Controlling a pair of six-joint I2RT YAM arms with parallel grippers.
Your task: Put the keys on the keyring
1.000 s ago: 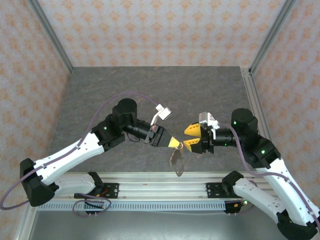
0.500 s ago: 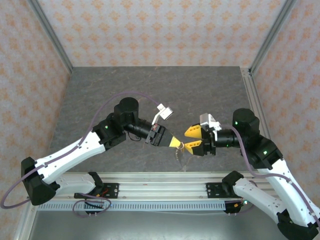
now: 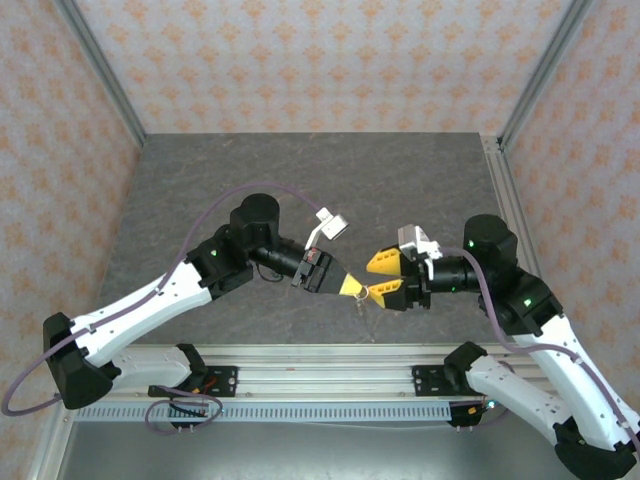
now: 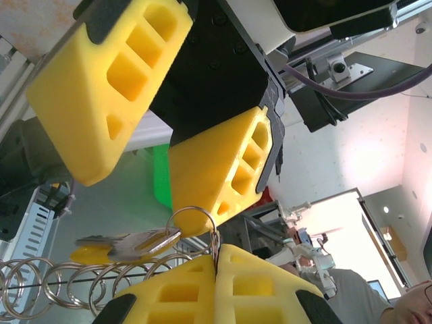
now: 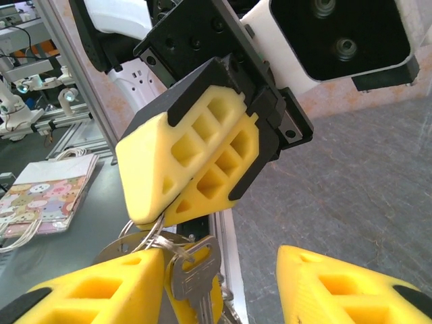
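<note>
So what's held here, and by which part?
The left end effector pinches the thin silvery wire keyring by its rim, a silvery key hanging from it; the right end effector holds nothing.

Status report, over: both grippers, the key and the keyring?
Left gripper shut on keyring. Right gripper open, beside key. Key hangs at keyring. Nothing blocking.

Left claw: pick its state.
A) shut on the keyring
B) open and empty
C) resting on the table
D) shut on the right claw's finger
A: in the left wrist view the left claw has its fingertips pressed together, the keyring pinched between them and a key dangling off it.
</note>
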